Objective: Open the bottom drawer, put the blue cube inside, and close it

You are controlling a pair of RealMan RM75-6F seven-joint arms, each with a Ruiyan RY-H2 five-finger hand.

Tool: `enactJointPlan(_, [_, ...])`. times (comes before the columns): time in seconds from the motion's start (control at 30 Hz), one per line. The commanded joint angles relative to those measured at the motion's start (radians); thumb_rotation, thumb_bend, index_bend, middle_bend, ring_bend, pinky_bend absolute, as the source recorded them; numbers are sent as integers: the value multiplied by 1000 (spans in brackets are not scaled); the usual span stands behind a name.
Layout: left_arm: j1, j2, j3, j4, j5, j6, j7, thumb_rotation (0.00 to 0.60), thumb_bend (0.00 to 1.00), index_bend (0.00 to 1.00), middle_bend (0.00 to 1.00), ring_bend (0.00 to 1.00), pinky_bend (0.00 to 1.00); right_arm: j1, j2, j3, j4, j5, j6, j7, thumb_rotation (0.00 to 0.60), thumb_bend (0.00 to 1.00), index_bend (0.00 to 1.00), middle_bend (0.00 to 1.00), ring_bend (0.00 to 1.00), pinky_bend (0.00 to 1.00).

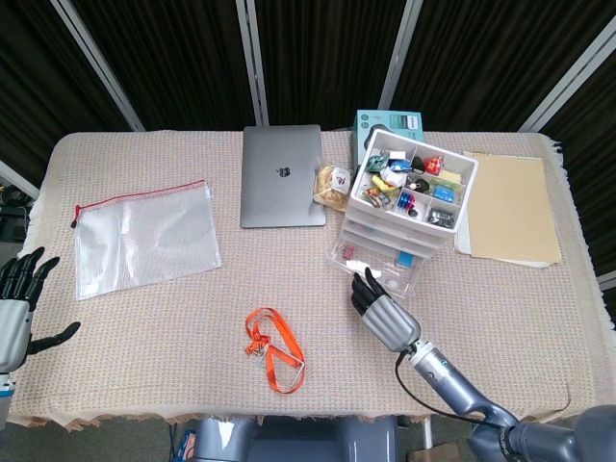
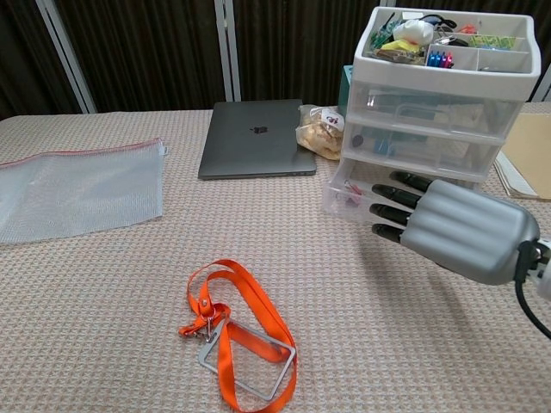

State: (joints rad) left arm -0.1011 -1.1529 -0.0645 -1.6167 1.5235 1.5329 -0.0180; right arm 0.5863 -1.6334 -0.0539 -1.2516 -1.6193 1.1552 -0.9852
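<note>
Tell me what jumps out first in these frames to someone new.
The right hand stands out at the right of the chest view, fingers extended toward the pulled-out bottom drawer of the white drawer unit, whose top tray holds colourful odds and ends. Next comes the orange lanyard on the cloth near the front edge, then the closed laptop at the back.

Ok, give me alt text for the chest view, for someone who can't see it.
The robot's right hand, fingers extended, reaches toward the pulled-out bottom drawer of a clear plastic three-drawer organizer. On the beige woven tablecloth lie an orange lanyard, a closed grey laptop and a clear zip pouch.
</note>
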Motion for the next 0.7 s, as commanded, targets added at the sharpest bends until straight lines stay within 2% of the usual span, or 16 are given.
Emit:
enactJointPlan(0.03, [0,1,1,-1,-1,-2,1,600,174,105,0,0,0,2,-8,10,12,10,-16,-23,600,275,224,108,0,86])
enactJointPlan(0.7, [-1,5,0,-8,-9,-10,2,600,173,105,0,0,0,-12,-30,68,107,95,-54,-96,600,274,245,108,0,86])
